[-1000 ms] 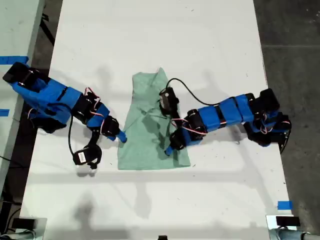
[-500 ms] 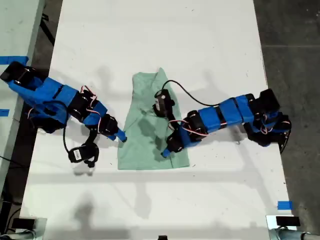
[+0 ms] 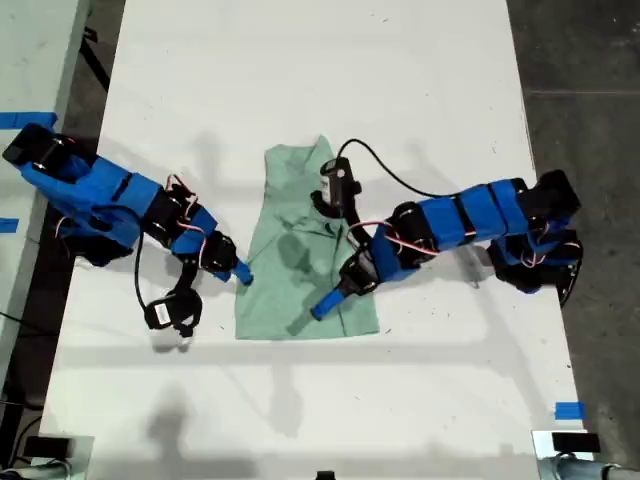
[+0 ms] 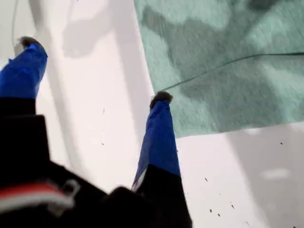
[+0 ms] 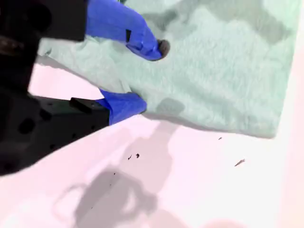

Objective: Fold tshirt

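Lying partly folded at the middle of a long white table (image 3: 300,60), the pale mint-green short-sleeved cloth tshirt (image 3: 290,255) is flanked by two blue arms, with dark grey floor (image 3: 580,60) along the exterior view's right and strips of blue tape (image 3: 569,410) near the table's edges. My first gripper (image 4: 92,71), at the garment's edge on the exterior view's left, hangs spread and empty over bare tabletop. My second gripper (image 5: 142,76) has one finger over the cloth and one under its edge, parted, gripping nothing clearly.
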You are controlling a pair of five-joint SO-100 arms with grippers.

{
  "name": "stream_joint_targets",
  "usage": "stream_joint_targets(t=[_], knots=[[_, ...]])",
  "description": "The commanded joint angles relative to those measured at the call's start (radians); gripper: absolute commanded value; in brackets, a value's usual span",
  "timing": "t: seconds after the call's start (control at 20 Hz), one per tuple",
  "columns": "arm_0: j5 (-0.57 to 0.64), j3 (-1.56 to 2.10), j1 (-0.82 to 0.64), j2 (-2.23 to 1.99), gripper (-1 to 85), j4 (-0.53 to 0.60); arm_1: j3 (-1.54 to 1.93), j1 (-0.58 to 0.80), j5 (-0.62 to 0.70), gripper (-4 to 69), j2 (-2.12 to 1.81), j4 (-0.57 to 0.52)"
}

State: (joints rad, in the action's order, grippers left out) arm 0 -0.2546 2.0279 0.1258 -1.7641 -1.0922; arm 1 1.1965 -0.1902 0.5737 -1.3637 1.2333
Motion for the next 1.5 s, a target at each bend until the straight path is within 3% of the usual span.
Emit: stream_joint_targets(t=[0.0,0.35,0.5,0.6,0.65,0.95,1.1,1.45], knots=[[-0.002,-0.028,0.014,0.049,18.1,0.054,0.014,0.02,0.002,43.5,-0.12,0.023],[-0.02,-0.034,0.044,0.293,12.2,0.241,0.091,0.012,-0.015,44.0,-0.158,0.002],[-0.06,-0.032,0.046,0.328,9.0,0.244,0.143,0.008,-0.026,44.1,-0.179,-0.02],[-0.061,-0.032,0.041,0.321,0.1,0.23,0.184,0.008,-0.032,44.0,-0.201,-0.044],[-0.063,-0.034,0.04,0.318,0.1,0.222,0.204,0.008,-0.034,43.9,-0.213,-0.055],[-0.126,-0.077,0.025,0.049,0.1,-0.123,0.305,0.014,-0.048,43.5,-0.282,-0.106],[-0.089,-0.337,0.006,0.173,0.1,-0.281,0.353,0.017,-0.055,43.3,-0.314,-0.135],[0.08,-1.039,-0.043,0.723,0.1,-0.359,0.37,0.009,-0.072,42.9,-0.324,-0.153]])
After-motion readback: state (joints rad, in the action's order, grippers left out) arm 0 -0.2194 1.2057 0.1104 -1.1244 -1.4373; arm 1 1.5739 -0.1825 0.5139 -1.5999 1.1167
